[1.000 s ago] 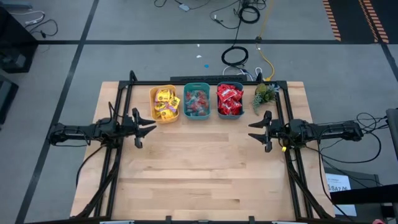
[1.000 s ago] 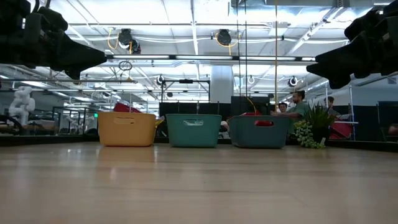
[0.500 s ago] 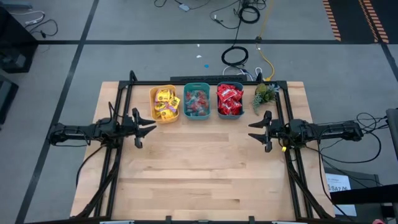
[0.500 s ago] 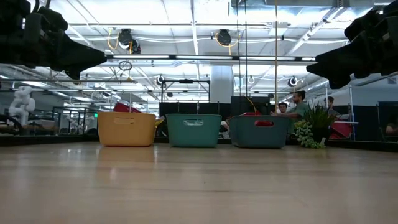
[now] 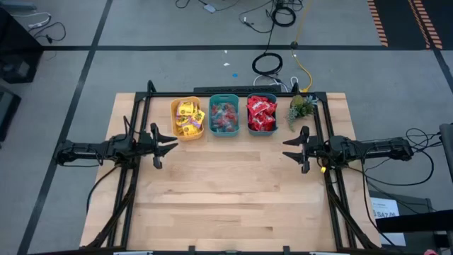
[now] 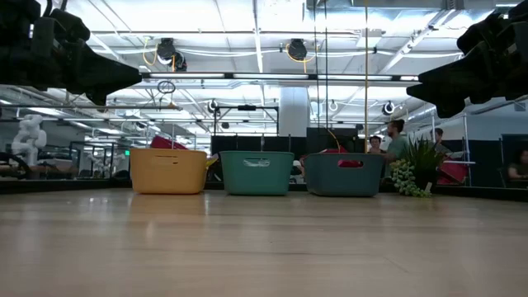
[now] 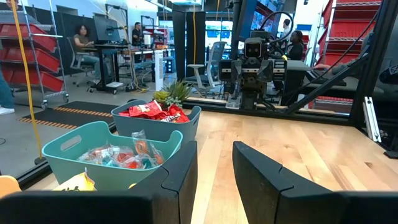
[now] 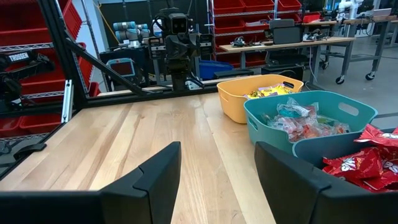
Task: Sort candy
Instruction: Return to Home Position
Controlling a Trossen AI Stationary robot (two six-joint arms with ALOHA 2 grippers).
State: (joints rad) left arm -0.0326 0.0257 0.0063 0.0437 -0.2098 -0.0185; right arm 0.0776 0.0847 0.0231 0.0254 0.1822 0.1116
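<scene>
On wooden table [image 5: 233, 191], glossy candy [image 5: 261, 113] in plastic bins [image 5: 224, 96], left pincer [image 5: 164, 146], right pincer [image 5: 296, 149]

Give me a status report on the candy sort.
Left gripper open, empty, wooden table's left edge. Right gripper open, empty, right edge. Yellow packets, pink-teal wrapped pieces, glossy red packets all binned. Nothing in the way.
</scene>
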